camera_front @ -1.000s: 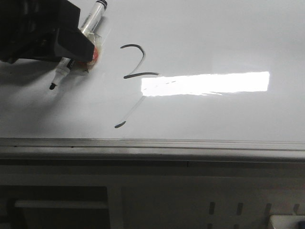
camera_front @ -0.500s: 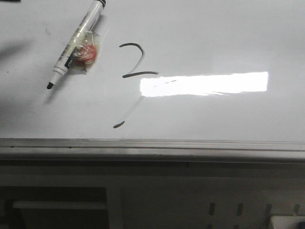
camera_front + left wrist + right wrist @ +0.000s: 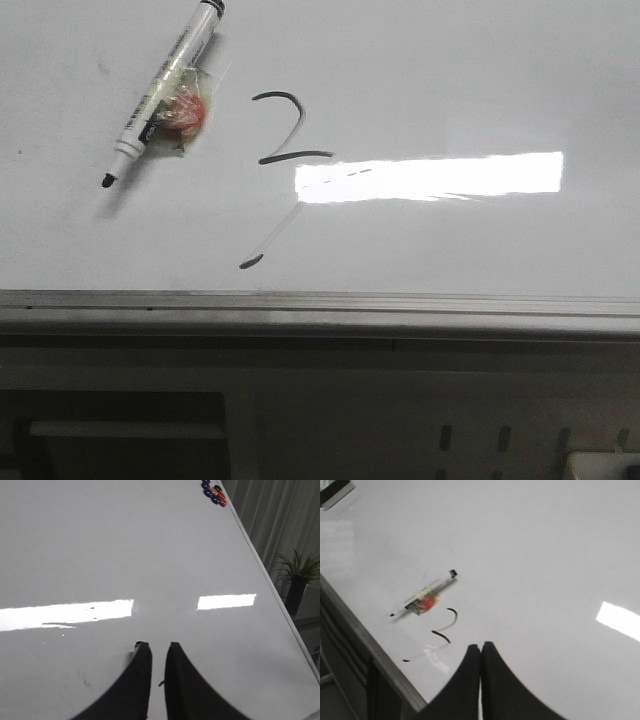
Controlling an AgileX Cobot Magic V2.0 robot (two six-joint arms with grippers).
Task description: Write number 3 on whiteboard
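Observation:
The whiteboard [image 3: 450, 90] fills the front view, with a grey edge rail [image 3: 320, 300] along its near side. The number 3 [image 3: 298, 155] is drawn on it in thin dark strokes, its lower diagonal faint and ending in a dark tick. An uncapped marker [image 3: 160, 95] with a red lump taped to it lies on the board to the left of the 3, free of any gripper. My left gripper [image 3: 155, 646] is open and empty over the marked whiteboard [image 3: 125, 545]. My right gripper [image 3: 481, 646] is shut and empty, above the board, beside the 3 [image 3: 441, 636] and the marker [image 3: 422, 600].
A cluster of coloured magnets [image 3: 214, 492] sits at a far corner of the board. A potted plant [image 3: 299, 575] stands beyond the board's edge. A grey slotted panel [image 3: 500, 440] lies below the rail. Bright light reflections cross the board.
My left gripper, over the marker a second ago, has let go and drawn away out of the front view. The marker stays lying on the board.

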